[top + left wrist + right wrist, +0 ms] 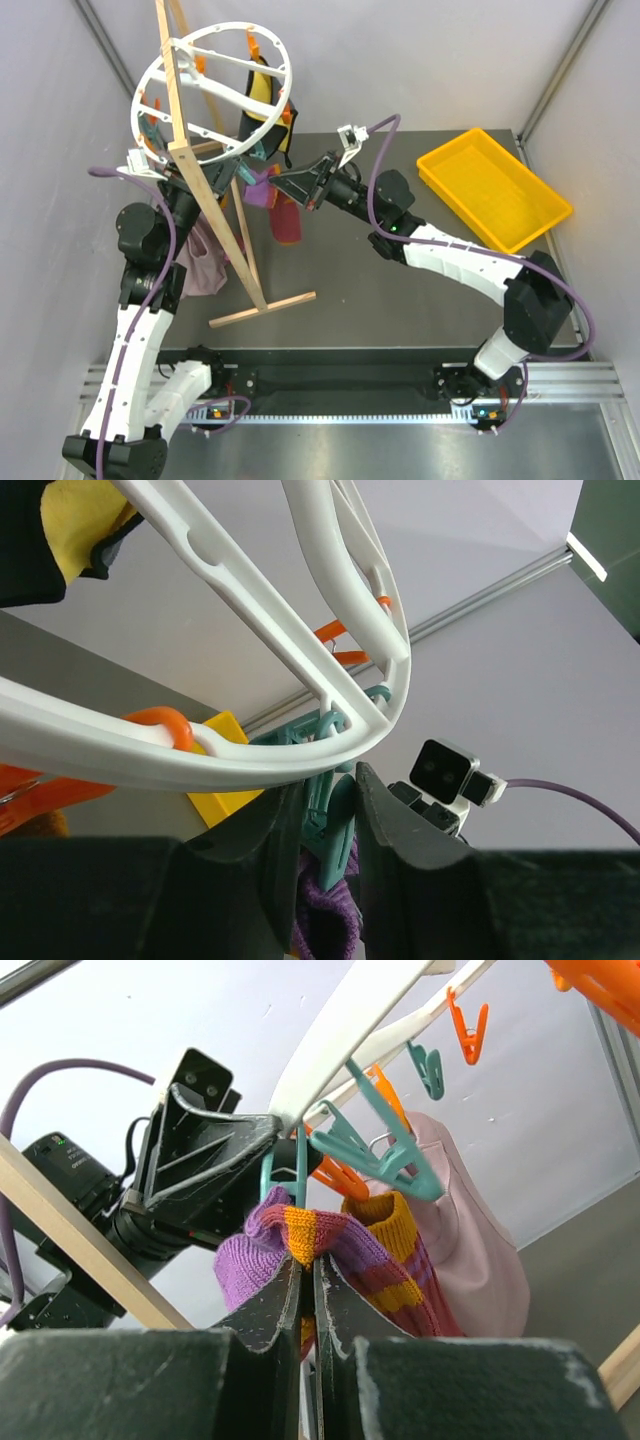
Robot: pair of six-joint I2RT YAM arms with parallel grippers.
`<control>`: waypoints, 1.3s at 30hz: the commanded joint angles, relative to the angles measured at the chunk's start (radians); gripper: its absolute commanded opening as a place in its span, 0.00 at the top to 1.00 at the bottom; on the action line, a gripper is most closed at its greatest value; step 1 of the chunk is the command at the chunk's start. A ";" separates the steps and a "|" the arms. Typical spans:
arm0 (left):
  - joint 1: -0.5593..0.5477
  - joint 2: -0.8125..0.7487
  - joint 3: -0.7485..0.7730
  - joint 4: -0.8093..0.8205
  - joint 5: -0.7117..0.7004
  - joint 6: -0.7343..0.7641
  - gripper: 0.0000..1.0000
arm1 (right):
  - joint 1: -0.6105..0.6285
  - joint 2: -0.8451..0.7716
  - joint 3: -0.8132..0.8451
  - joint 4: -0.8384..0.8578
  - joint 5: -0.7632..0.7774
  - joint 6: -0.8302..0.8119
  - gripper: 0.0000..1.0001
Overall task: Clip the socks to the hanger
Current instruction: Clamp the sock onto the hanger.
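Observation:
The white wheel-shaped hanger [215, 85] hangs from the wooden stand; its rim crosses the left wrist view [300, 745]. My left gripper [328, 782] is shut on a teal clip [334, 840] under the rim, one finger on each side of it. My right gripper [309, 1265] is shut on a purple, maroon and orange sock [300, 1228] and holds its bunched edge right under that teal clip [285, 1175]. From above, both grippers meet at the rim: the left [238, 172] and the right [292, 185]. A second sock [400, 1230] with an orange cuff hangs beside it [287, 222].
The light wooden stand [215, 210] leans across the left of the table, its foot [262, 308] towards the middle. A pale mauve cloth [200, 258] and a yellow-and-black garment [262, 95] hang on the hanger. A yellow tray [495, 185] lies at the back right.

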 commanded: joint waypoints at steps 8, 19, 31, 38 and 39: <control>-0.003 -0.027 -0.004 -0.002 0.029 0.021 0.51 | 0.026 0.028 0.059 0.068 -0.007 0.035 0.93; -0.003 -0.057 0.006 -0.058 -0.002 0.053 0.24 | 0.026 0.053 0.088 0.018 0.008 0.030 0.73; -0.003 -0.145 0.052 -0.254 -0.060 0.142 0.09 | 0.026 0.050 0.096 -0.122 0.045 -0.005 0.46; -0.003 -0.238 0.075 -0.384 -0.167 0.240 0.15 | 0.015 0.010 0.102 -0.275 0.072 -0.076 0.36; -0.003 -0.252 0.079 -0.407 -0.196 0.249 0.16 | 0.012 0.004 0.102 -0.304 0.089 -0.092 0.35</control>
